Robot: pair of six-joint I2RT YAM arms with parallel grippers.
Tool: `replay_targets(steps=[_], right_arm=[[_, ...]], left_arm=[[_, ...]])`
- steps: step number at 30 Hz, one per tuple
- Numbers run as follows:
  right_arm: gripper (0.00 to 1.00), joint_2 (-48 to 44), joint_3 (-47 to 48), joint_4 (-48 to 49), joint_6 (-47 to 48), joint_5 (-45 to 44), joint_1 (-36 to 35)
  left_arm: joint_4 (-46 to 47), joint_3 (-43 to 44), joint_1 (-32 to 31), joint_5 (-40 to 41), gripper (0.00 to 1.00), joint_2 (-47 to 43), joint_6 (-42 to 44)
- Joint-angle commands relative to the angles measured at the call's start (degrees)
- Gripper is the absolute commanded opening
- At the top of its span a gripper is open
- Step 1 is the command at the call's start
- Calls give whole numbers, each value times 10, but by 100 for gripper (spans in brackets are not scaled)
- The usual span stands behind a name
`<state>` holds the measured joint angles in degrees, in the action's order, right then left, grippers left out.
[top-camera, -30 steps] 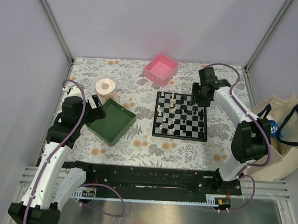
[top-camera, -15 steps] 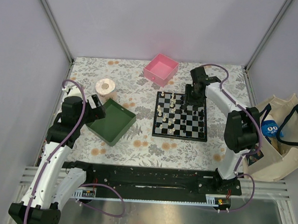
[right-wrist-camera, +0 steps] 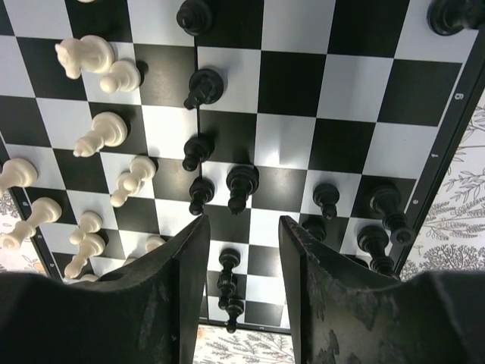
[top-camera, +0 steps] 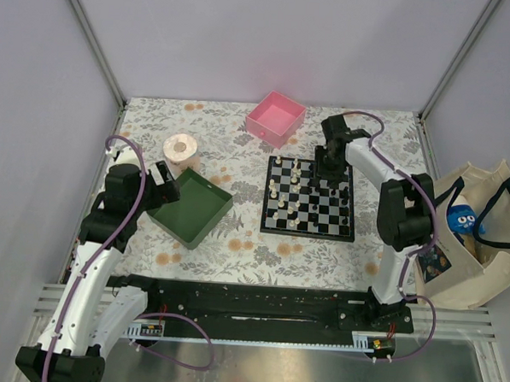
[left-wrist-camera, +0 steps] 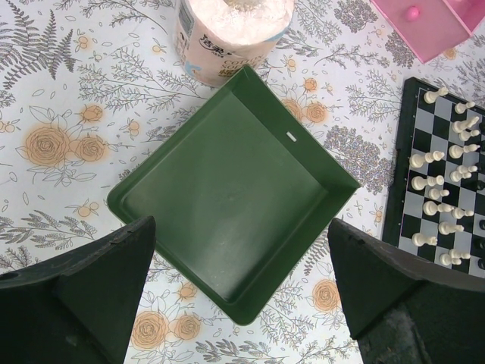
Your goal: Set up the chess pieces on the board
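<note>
The black-and-white board lies right of centre on the floral table. Cream-white pieces stand on its left half and black pieces on its middle and right. My right gripper hangs over the board's far edge. Its jaws are open and empty, with black pieces standing on the squares below them and white pieces to the left. My left gripper is open and empty, held above the green tray. The board's edge shows at the right of that view.
The green tray sits left of the board. A toilet paper roll stands behind the tray. A pink box is at the far middle and has a small pink knob on its front. A cloth bag stands beyond the table's right edge.
My right gripper has moved left from the board's far right corner to over its far edge. The left arm has not moved.
</note>
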<state>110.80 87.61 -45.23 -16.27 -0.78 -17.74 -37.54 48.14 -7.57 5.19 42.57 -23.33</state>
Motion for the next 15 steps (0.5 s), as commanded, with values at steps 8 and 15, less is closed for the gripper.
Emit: replay_targets(steps=[8, 15], right_arm=[[45, 39, 48, -13, -2, 2, -7], [40, 47, 51, -17, 0, 2, -7]], left_arm=[[30, -1, 7, -9, 99, 7, 5], [32, -1, 9, -9, 99, 10, 5]])
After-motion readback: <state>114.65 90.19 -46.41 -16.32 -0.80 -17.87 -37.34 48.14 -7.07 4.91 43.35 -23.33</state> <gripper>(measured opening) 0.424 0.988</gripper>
